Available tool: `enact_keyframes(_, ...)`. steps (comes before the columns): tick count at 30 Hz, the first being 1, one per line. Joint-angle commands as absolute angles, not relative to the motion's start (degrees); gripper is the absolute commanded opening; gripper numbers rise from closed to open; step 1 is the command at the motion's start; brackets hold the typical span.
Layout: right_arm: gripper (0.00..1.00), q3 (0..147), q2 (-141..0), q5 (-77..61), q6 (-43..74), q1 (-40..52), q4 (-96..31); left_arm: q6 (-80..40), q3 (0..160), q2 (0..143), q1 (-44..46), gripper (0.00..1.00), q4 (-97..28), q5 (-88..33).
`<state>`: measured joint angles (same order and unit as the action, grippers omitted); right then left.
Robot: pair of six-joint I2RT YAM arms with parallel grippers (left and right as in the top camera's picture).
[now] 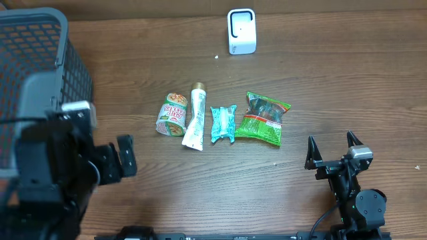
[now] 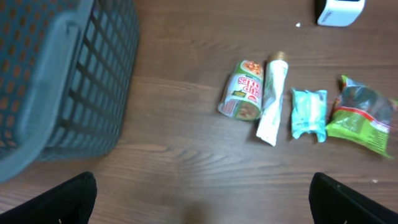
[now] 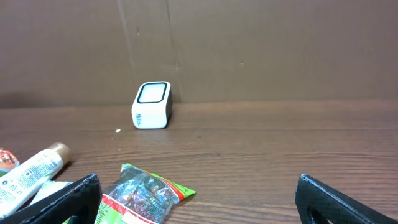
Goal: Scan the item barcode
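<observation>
Four items lie in a row mid-table: a cup of noodles (image 1: pixel 173 114) on its side, a white tube (image 1: pixel 195 117), a teal packet (image 1: pixel 223 124) and a green snack bag (image 1: pixel 264 119). The white scanner (image 1: pixel 241 31) stands at the far edge, behind them. My left gripper (image 2: pixel 202 208) hovers open over bare wood, near and left of the row, with the cup (image 2: pixel 242 98) and tube (image 2: pixel 272 99) ahead of it. My right gripper (image 1: pixel 331 148) is open and empty, near and right of the green bag (image 3: pixel 143 196), facing the scanner (image 3: pixel 152 105).
A dark mesh basket (image 1: pixel 33 73) fills the far left corner and looms at the left of the left wrist view. The left arm (image 1: pixel 60 167) stands just in front of it. A cardboard wall (image 3: pixel 249 50) backs the table.
</observation>
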<state>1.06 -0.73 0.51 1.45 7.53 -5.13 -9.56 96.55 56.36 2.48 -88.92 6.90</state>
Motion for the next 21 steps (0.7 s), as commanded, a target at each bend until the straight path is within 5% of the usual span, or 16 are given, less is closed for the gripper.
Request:
enact_keyframes(1,1.00,0.5,-0.2,1.2,1.2,7.7,-4.6,-11.3,85.8,47.6,2.3,1.00,-83.8,8.1)
enact_keyframes(12,1.00,0.5,-0.2,1.2,1.2,7.7,-4.6,-20.5,53.8,25.1,2.3,1.00,-65.5,7.2)
enact_keyframes(21,1.00,0.5,-0.2,1.2,1.2,7.7,-4.6,-21.7,40.5,23.2,2.3,1.00,-56.9,1.1)
